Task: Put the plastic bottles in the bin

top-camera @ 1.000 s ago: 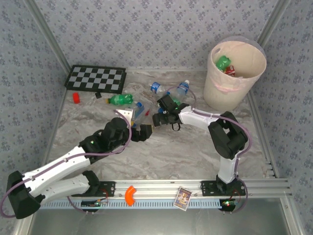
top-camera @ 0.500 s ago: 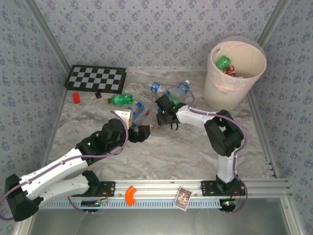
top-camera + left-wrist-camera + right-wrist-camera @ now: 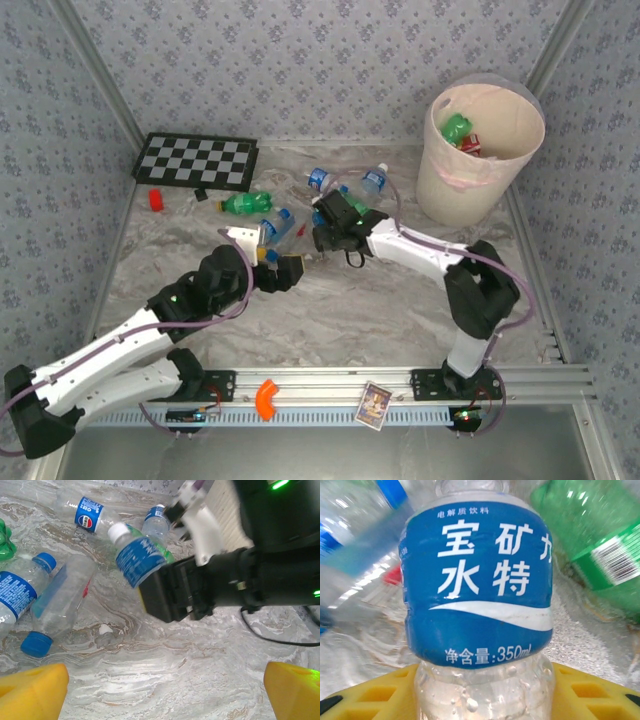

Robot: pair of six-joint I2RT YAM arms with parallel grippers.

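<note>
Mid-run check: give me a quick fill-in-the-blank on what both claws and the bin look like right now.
The right claw grips a clear bottle whose label is ___.
That bottle's cap is ___.
The left claw stands ___, holding nothing.
The bin already holds a red-labelled bottle and a ___ one.
Missing words: blue; white; open; green.

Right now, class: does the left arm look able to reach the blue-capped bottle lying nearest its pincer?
Probably yes. The left pincer is open, bare table lies between it and the nearest blue-capped bottle, and the right pincer, shut on a white-capped bottle, sits aside.
</note>
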